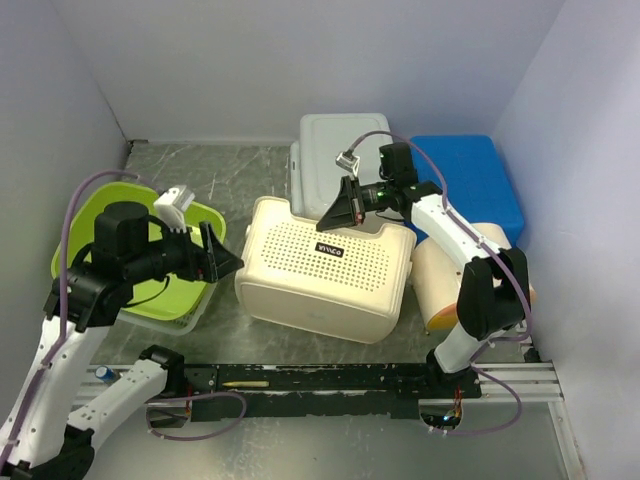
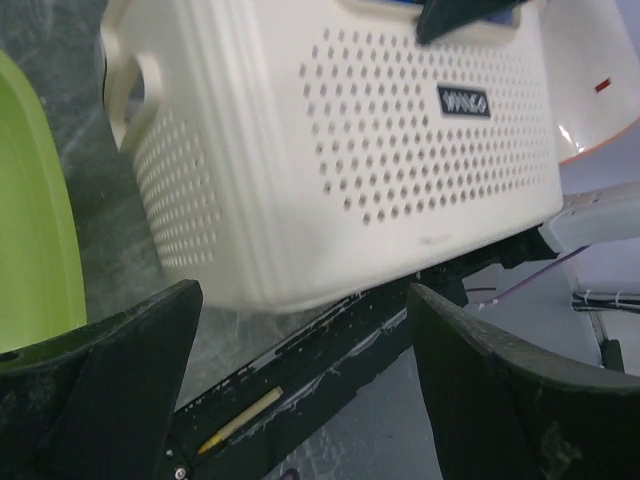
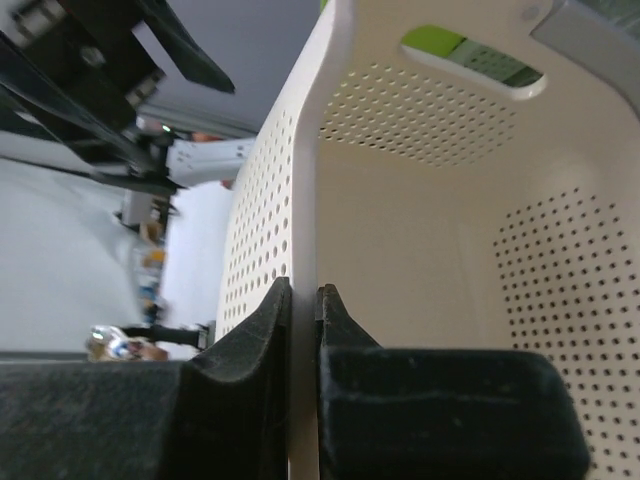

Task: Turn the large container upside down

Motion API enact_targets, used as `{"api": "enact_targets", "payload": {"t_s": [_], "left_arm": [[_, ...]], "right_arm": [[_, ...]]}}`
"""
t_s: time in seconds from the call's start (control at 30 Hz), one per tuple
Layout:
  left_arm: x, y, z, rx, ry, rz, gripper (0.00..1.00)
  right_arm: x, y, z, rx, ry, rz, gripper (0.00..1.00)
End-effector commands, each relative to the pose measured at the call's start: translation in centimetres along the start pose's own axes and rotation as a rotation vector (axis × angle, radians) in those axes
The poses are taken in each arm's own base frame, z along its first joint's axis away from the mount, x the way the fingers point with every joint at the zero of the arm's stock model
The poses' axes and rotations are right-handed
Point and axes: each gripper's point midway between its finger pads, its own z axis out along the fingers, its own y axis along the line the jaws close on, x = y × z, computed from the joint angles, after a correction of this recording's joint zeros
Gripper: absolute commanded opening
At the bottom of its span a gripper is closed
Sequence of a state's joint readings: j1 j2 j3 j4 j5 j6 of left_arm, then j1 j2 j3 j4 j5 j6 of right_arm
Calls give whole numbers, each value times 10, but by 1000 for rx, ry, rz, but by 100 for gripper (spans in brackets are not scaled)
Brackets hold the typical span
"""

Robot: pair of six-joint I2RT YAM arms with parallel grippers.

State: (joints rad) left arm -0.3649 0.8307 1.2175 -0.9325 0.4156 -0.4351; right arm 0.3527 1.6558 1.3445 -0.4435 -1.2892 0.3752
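Note:
The large container (image 1: 325,268) is a cream perforated basket lying tipped on its side in the middle, its long side with a dark sticker facing up. It fills the left wrist view (image 2: 340,150). My right gripper (image 1: 352,205) is shut on the rim of its upper wall, one finger outside and one inside the wall (image 3: 305,330). My left gripper (image 1: 222,262) is open and empty, just left of the container's near left corner, not touching it.
A green tub (image 1: 95,240) sits under the left arm. A white lidded bin (image 1: 330,150) and a blue tub (image 1: 470,180) stand at the back. A cream and orange bowl (image 1: 440,285) lies right of the container. A black rail (image 1: 330,380) holding a pencil (image 1: 245,383) crosses the front.

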Motion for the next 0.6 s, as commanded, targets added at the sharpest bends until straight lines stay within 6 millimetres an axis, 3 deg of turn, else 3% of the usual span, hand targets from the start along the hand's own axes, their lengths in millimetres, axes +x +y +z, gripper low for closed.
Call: {"api": "enact_targets", "payload": {"t_s": [0.0,0.27,0.37,0.57], "left_arm": [[23,12,6,-19,30,-41,94],[32,5,3,55,38,26,94],[27,8,4,40,-26,24,95],[8,-18,6,171,-111,-66,92]], "right_arm": [[-16,-26,-14,0,-119,145,0],[-33,-16,-20,-82,-178,210,0],[-37,-22,-25,-91,-201,259,0],[-42,-37,-30,-133,-263,349,0]]}}
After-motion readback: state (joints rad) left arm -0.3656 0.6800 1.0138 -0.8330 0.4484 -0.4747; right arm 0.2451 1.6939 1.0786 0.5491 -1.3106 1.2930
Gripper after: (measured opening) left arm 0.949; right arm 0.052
